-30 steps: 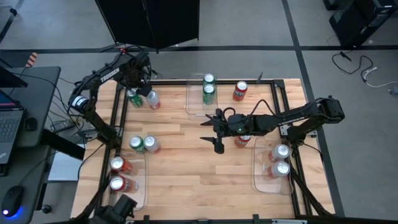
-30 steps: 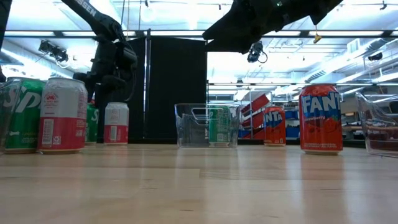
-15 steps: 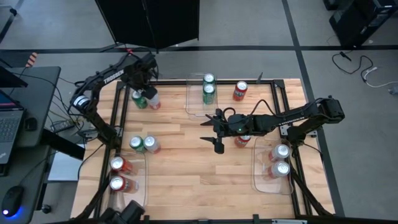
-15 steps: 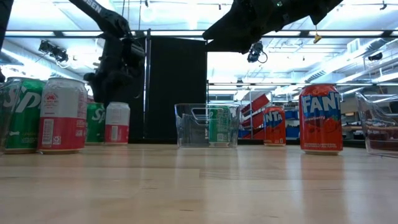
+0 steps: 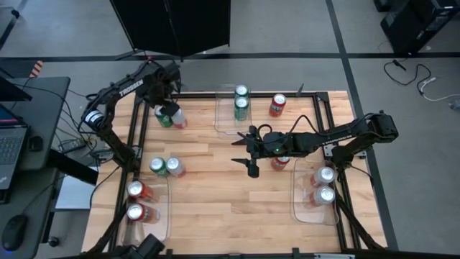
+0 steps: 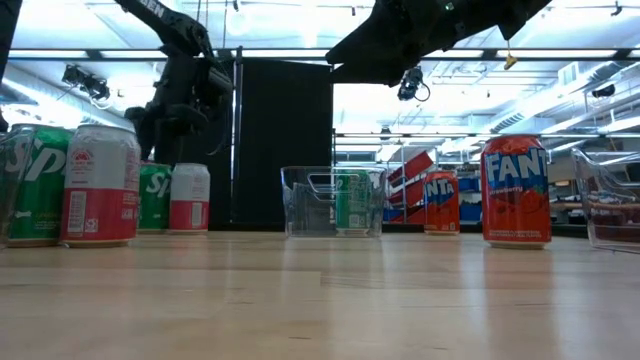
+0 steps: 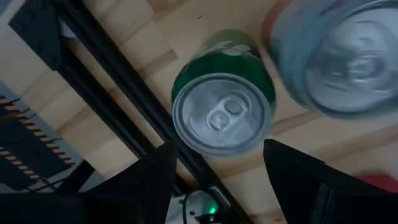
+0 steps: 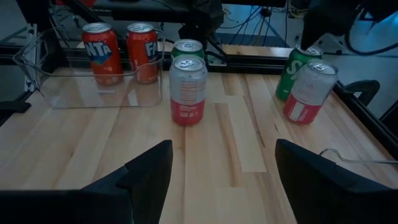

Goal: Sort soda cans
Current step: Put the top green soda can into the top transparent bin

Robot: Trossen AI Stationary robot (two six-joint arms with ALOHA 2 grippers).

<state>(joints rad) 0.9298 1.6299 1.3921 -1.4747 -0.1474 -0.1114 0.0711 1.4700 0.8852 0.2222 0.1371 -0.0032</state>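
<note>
Nearest you on the desk (image 5: 215,194), two red cans (image 5: 135,201) stand in the tray (image 5: 162,216) at the front left corner, and two silver-white cans (image 5: 323,185) stand in the front right tray (image 5: 300,201). Just behind the left tray, a green can (image 5: 158,167) and a silver-white can (image 5: 174,167) stand side by side, touching.

In the middle of the desk your right gripper (image 5: 243,152) hangs above the wood with its fingers spread wide and nothing between them. Under that arm, a red can (image 5: 280,162) stands on the bare desk, partly hidden from above; from the low view it is the big can (image 6: 515,190) on the right.

At the far left corner, your left gripper (image 5: 167,109) hovers just above a green can (image 5: 164,119) and a silver-white can (image 5: 177,119) that stand close together. Its wrist camera looks straight down on the green can's top (image 7: 222,118), which sits between the two open fingers (image 7: 149,186), with the silver-white can's lid (image 7: 348,59) beside it. The fingers stand apart and grip nothing. In the low view the gripper (image 6: 165,120) sits above the tops of both cans.

At the far edge, two green cans (image 5: 241,101) stand in the middle tray (image 5: 223,115), one behind the other. A lone red can (image 5: 277,106) stands on the desk just to the right of that tray.
</note>
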